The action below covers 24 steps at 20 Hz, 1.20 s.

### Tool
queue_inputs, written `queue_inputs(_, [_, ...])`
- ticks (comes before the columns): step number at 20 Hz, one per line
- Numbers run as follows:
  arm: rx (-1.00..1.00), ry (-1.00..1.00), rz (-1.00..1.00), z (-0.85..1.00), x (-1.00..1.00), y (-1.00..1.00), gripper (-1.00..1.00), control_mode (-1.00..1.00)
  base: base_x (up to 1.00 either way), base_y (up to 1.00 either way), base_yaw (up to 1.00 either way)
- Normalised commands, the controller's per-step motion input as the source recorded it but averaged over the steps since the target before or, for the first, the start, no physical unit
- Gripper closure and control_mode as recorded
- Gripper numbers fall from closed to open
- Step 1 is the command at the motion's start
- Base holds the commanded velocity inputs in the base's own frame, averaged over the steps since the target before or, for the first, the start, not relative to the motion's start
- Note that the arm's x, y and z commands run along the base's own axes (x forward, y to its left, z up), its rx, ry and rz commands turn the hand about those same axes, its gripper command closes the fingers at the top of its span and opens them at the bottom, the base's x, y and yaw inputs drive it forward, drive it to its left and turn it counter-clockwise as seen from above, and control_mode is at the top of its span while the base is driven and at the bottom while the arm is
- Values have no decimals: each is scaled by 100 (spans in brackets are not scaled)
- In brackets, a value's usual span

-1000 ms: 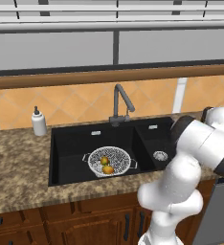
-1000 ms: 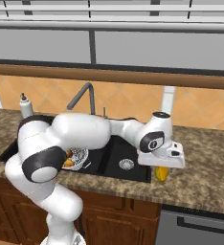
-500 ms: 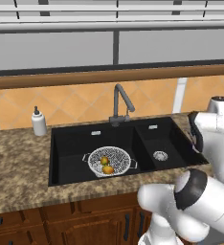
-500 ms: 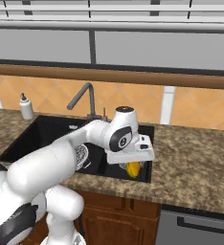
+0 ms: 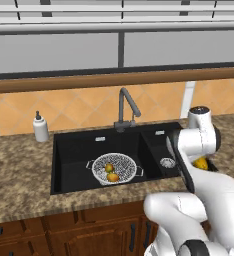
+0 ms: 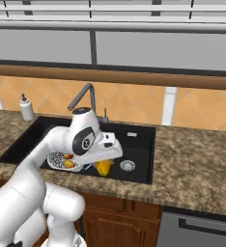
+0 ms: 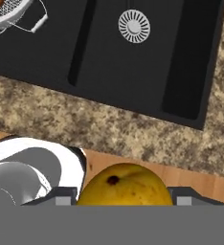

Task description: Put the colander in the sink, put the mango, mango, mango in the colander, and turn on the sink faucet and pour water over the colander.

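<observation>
Rendered home kitchen: black double-basin sink (image 5: 79, 150) mid-frame, arched faucet (image 5: 125, 107) behind, speckled granite tabletop (image 5: 19, 175), orange tile backsplash (image 5: 79, 107), wood cabinets (image 5: 64, 235) along bottom, soap dispenser (image 5: 40, 127) left.

sink (image 5: 79, 150): black double basin in speckled brown counter (image 5: 19, 175) | colander (image 5: 115, 168): in large basin, two mangos (image 5: 110, 172) inside | faucet (image 5: 126, 107): behind the divider | soap dispenser (image 5: 40, 127): left of sink (white bottle) | third mango (image 5: 201, 163): held in the white arm's gripper, in the air
</observation>
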Motion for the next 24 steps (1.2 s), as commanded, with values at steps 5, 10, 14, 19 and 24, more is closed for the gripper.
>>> queue_inputs(5, [-1,-1,0,18,22,100,100,-100,0,0,0])
queue_inputs(10, [-2,-3,0,8,29,100,100,-100,0,0,0])
queue_inputs(14, [-2,-5,-1,0,46,100,100,-100,0,0,0])
queue_inputs(19, [-2,0,-7,-8,75,88,100,-100,0,0,0])
queue_inputs(24, [0,-1,-9,-14,90,61,100,-100,0,0,0])
